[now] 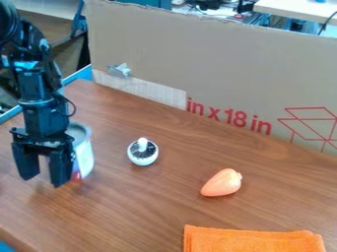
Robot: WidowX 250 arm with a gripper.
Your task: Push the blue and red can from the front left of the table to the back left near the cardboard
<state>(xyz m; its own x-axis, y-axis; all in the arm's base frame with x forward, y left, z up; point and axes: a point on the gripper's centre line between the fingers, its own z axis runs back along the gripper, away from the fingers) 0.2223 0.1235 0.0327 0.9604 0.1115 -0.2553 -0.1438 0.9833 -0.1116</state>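
open gripper (43, 180) seen by a white can (85, 153) on a brown table (138, 211)

at the bottom edge of the frame, right of centre, an orange cloth (253, 240) is laid flat, its lower part cut off by the edge. a bit of something blue (6, 247) is caught in the lower left corner. above the cloth, right of centre, an orange toy vegetable (222, 183) is seen lying on its side, its blunt end turned to the upper right.

at the left of the frame, the gripper is held pointing down, its jaws spread with a gap between them. the can is stood just behind and to the right of it, partly hidden by it; whether the two are touching cannot be told. near the middle of the frame, a round white thing (142, 160) with a dark speckled top and a white knob is set well apart from both.

the black arm (38, 88) is seen coming in from the upper left. across the top, the table is backed by a cardboard sheet (217, 59), marked in red at the right and taped at the left. beyond it, a pale tabletop (299, 9) is seen in the upper right corner.
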